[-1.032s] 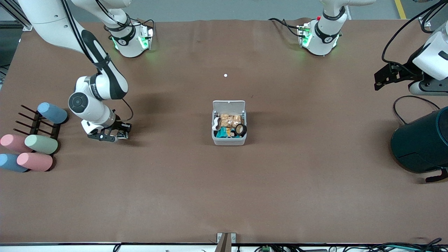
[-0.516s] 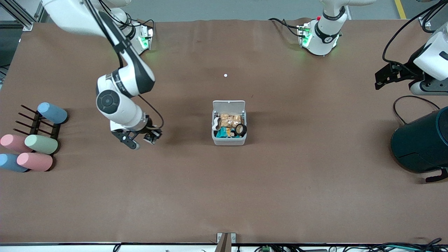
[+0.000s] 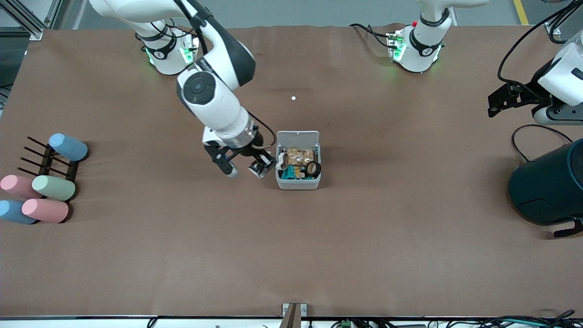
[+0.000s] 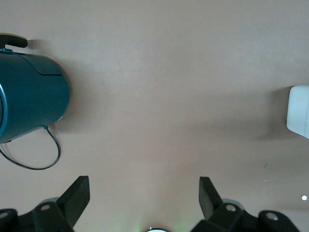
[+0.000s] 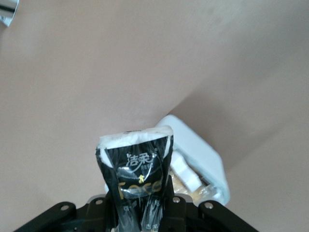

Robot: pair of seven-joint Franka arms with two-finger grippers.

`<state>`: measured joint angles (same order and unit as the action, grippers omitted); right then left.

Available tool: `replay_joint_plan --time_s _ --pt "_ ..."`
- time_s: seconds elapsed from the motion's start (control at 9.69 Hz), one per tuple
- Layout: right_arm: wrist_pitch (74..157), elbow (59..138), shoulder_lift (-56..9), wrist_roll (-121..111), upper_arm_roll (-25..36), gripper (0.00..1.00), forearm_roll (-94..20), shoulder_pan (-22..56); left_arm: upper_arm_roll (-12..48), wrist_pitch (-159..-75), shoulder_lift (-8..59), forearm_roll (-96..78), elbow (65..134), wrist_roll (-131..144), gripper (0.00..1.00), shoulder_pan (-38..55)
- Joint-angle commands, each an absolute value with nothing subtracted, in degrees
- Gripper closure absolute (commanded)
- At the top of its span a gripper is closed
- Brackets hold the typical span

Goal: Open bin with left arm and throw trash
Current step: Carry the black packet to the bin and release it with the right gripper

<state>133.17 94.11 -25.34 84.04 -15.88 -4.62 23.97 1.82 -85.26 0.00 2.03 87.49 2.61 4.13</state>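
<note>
The bin (image 3: pixel 298 184) stands mid-table with its white lid (image 3: pixel 298 136) flipped back and open. Inside lie a whitish pretzel-shaped loop (image 3: pixel 281 159), a black ring with a beige centre (image 3: pixel 313 169) and snack wrappers. My right gripper (image 3: pixel 260 165) is shut on the black foil packet (image 3: pixel 258 170) and holds it just beside the bin's rim, toward the right arm's end. The right wrist view shows the packet (image 5: pixel 137 169) gripped in the right gripper (image 5: pixel 145 212), with the bin (image 5: pixel 198 154) close by. My left gripper (image 3: pixel 494 107) waits open and empty (image 4: pixel 142 193) near the drum.
A big dark teal drum (image 3: pixel 546 187) lies at the left arm's end of the table and shows in the left wrist view (image 4: pixel 29 101). Pastel cylinders (image 3: pixel 41 196) on a black rack (image 3: pixel 45 157) sit at the right arm's end. A small white dot (image 3: pixel 293 98) lies near the bases.
My right arm has swung from beside the pastel cylinders across the table to the bin, carrying the black packet. The left arm and the bin have not moved.
</note>
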Motion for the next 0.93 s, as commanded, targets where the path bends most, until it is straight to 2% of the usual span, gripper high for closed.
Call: replay_joint_plan --time_s 0.0,0.1,0.21,0.31,0.41,0.83 --pt "133.94 91.67 -29.08 85.25 -15.56 0.98 -4.66 27.06 1.85 -85.78 -0.70 1.58 88.15 2.55 0.00 3.87" --pt "133.95 91.67 -29.61 85.25 -15.56 0.93 -4.83 27.85 1.85 -85.87 -0.70 1.41 88.15 2.29 0.00 3.87" --pt "133.95 91.67 -29.97 85.17 -15.56 0.55 -5.01 28.04 1.85 -85.87 -0.70 1.32 88.15 2.29 0.00 3.87" --pt "133.95 91.58 -30.41 85.17 -15.56 0.28 -4.84 28.91 1.85 -85.87 -0.62 1.41 88.15 2.29 0.00 3.87" --pt "133.95 91.67 -30.50 85.25 -15.47 0.21 -4.40 31.09 1.85 -85.87 -0.35 1.41 88.15 2.29 0.00 3.95" --pt "133.16 91.23 -30.50 84.99 -15.03 0.19 -4.66 29.46 1.85 -85.78 -0.44 1.49 88.07 2.46 0.00 3.96"
